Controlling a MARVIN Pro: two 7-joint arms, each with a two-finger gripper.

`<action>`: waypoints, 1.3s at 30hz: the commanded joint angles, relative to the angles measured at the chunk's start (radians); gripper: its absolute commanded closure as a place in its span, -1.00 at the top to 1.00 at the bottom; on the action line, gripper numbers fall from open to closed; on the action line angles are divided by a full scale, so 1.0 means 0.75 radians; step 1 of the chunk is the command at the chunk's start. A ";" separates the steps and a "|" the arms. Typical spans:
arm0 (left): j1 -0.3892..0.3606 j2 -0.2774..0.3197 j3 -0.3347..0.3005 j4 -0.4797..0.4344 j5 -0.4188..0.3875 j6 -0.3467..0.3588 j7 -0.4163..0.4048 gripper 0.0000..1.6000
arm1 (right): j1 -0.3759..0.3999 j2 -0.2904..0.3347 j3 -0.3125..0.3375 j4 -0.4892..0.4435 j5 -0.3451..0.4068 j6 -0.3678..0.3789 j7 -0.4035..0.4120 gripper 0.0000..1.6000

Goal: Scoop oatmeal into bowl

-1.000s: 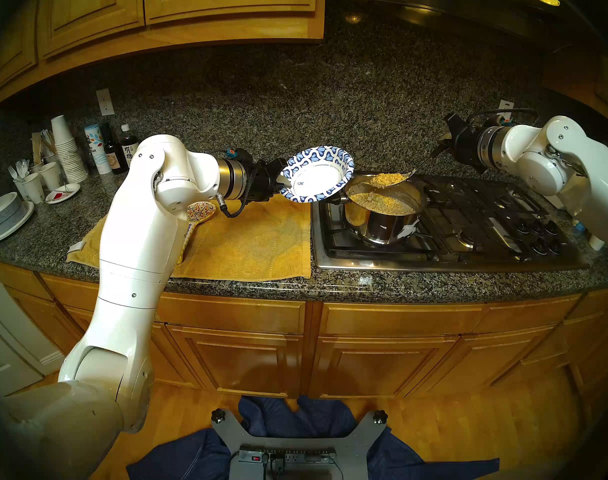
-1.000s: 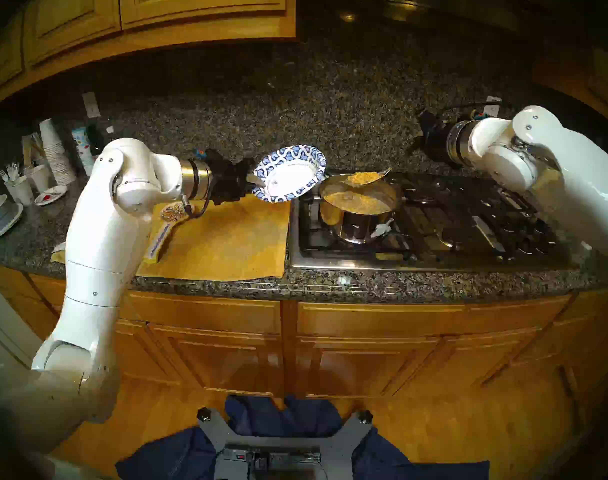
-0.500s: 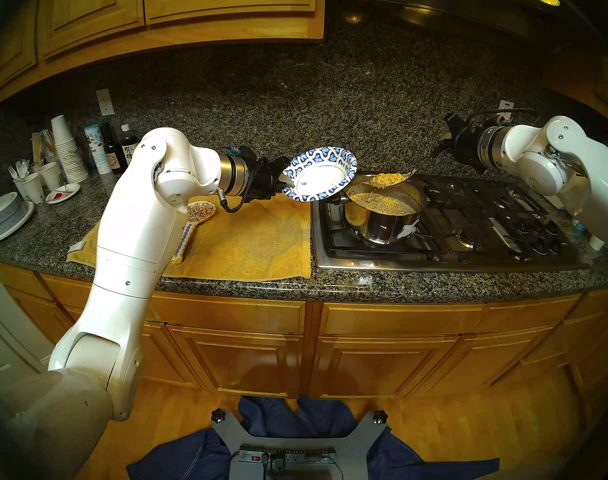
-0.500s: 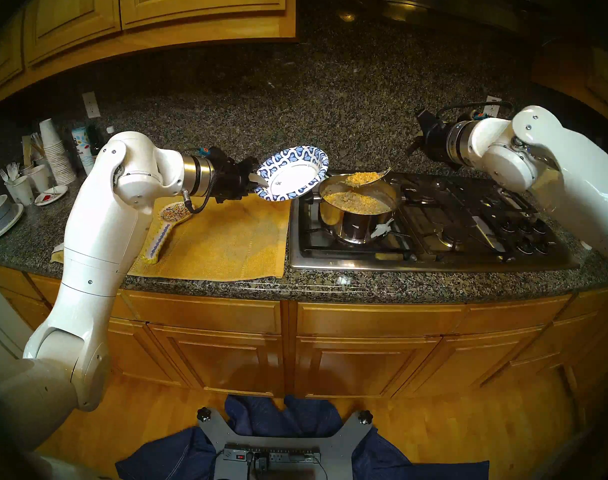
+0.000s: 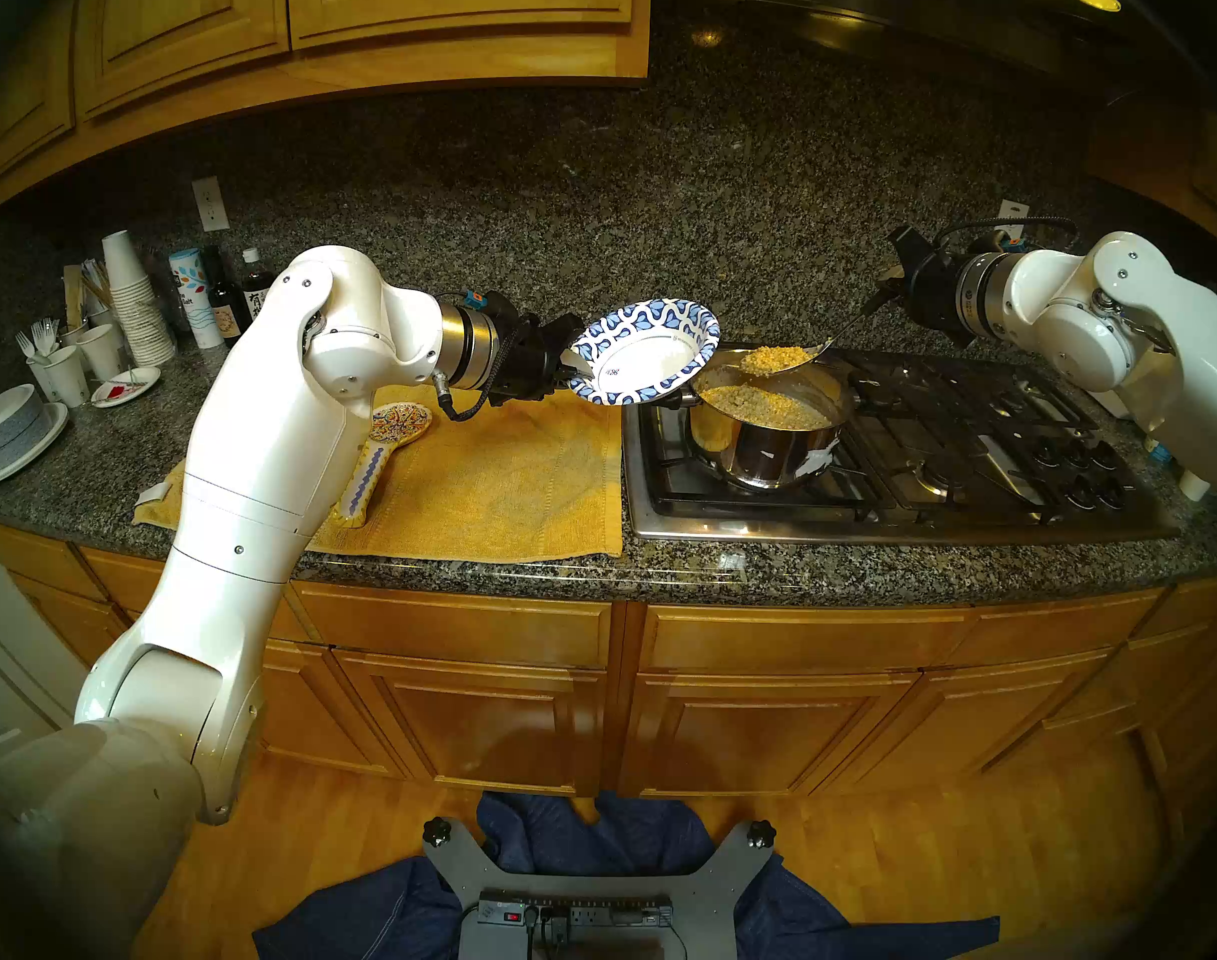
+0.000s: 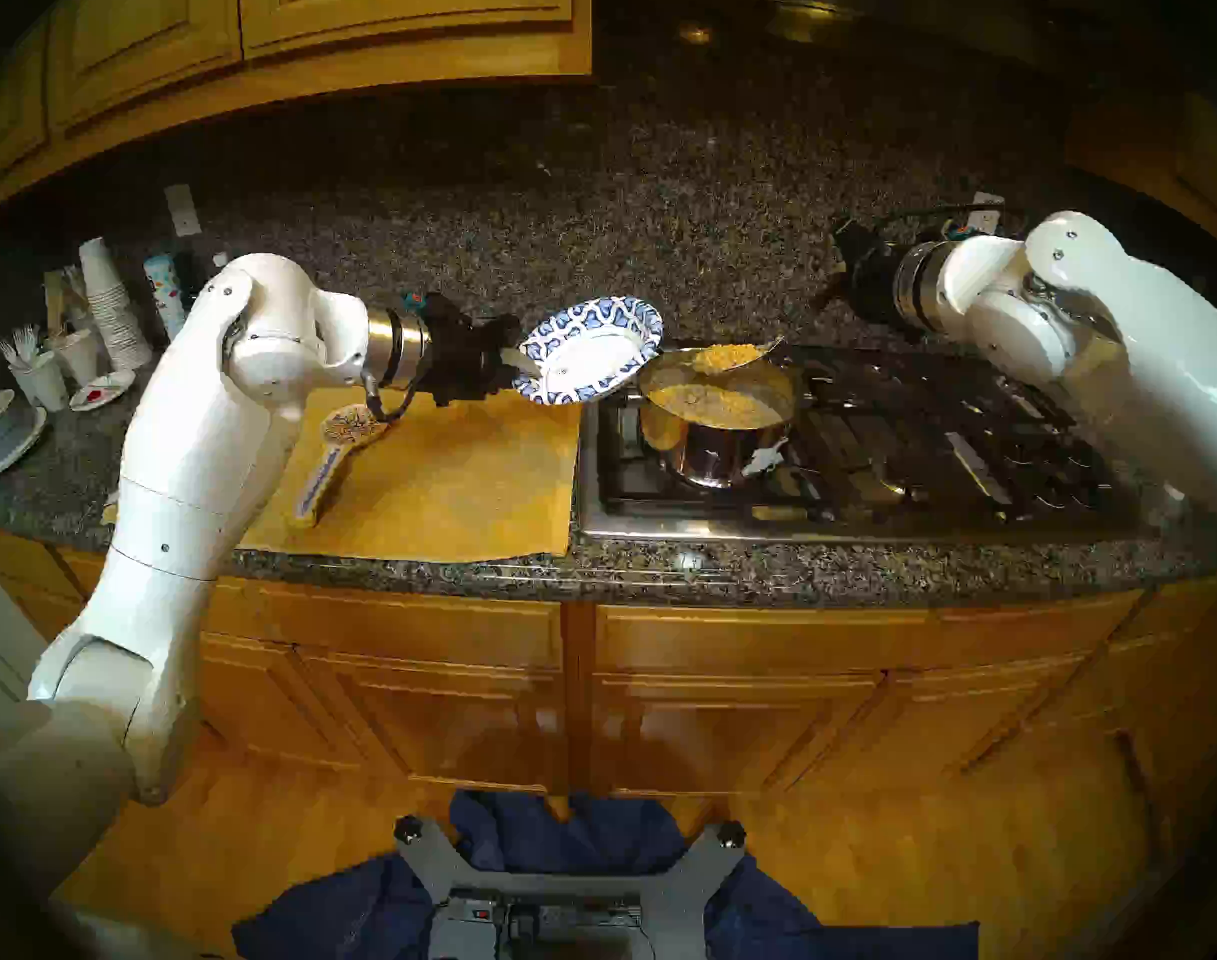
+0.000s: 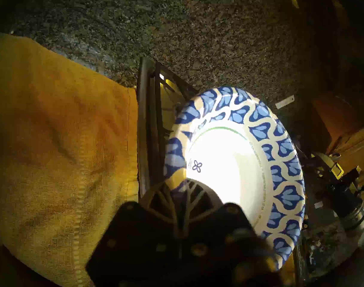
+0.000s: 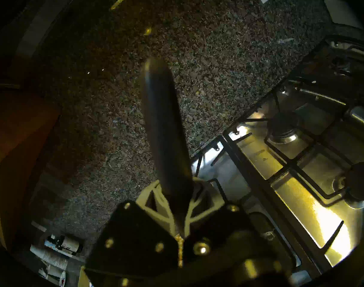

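Paper bowl (image 5: 643, 351), pinched at its rim by the left gripper (image 5: 569, 365), tilts beside the right gripper (image 5: 884, 292)'s loaded spoon (image 5: 779, 359); oatmeal (image 5: 772, 358) could slide off it.

A home kitchen is shown. A speckled dark granite countertop (image 5: 869, 571) is carried on honey-coloured wooden base cabinets (image 5: 481, 723), and matching wall cabinets (image 5: 356, 16) are hung at twelve o'clock. A stainless-steel gas cooktop with black iron grates (image 5: 938, 446) is set into the counter at three o'clock, with a shiny steel saucepan (image 5: 765, 446) placed on it. Stacked white paper cups (image 5: 134, 300) and dark sauce bottles (image 5: 242, 300) are gathered at nine o'clock.
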 commanded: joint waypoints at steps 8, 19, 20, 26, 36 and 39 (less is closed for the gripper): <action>-0.116 0.089 0.065 -0.001 -0.160 -0.055 0.162 -1.00 | 0.056 -0.002 0.052 -0.003 -0.010 -0.010 0.017 -1.00; -0.161 0.148 0.136 0.001 -0.292 -0.118 0.233 -1.00 | 0.077 0.024 0.066 -0.001 -0.026 -0.002 0.013 -1.00; -0.164 0.157 0.145 0.003 -0.298 -0.124 0.220 -1.00 | 0.078 0.028 0.067 0.001 -0.027 -0.002 0.012 -1.00; -0.194 0.188 0.186 0.002 -0.382 -0.167 0.278 -1.00 | 0.089 0.037 0.073 0.004 -0.028 0.004 0.006 -1.00; -0.243 0.240 0.257 0.003 -0.507 -0.239 0.335 -1.00 | 0.128 0.038 0.107 0.006 -0.027 0.005 0.003 -1.00; -0.260 0.251 0.276 0.002 -0.549 -0.262 0.369 -1.00 | 0.139 0.035 0.118 0.002 -0.024 0.007 0.000 -1.00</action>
